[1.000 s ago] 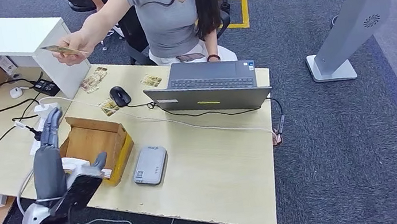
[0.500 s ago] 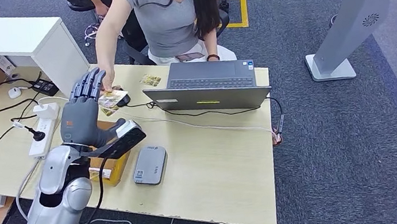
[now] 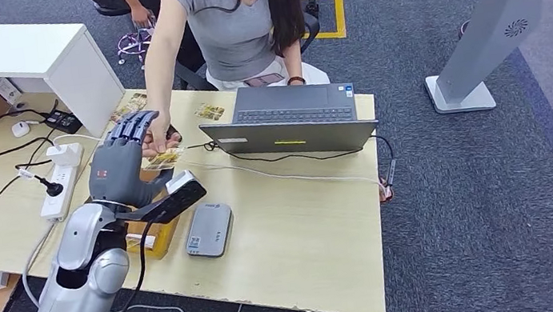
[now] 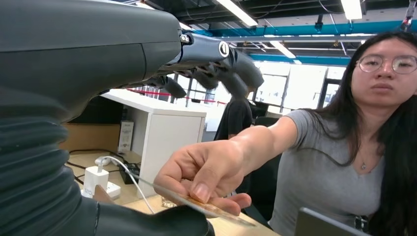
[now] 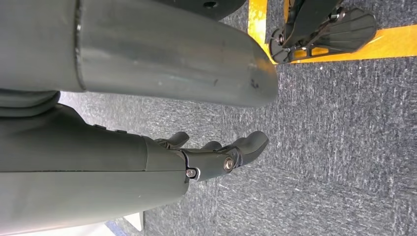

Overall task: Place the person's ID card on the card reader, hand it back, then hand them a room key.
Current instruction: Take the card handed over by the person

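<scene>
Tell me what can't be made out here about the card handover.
- Head view: the left hand is right beside the ID card, so contact is unclear.
- Left wrist view: the ID card is edge-on, print unreadable; the person's hand hides part.
- Card reader: markings too small.

I see an open grey laptop (image 3: 297,119) at the desk's (image 3: 300,233) twelve o'clock edge. At nine o'clock lies a white power strip (image 3: 57,181), near a cardboard box (image 3: 156,235). A grey kiosk stand (image 3: 491,23) rises at two o'clock.
</scene>
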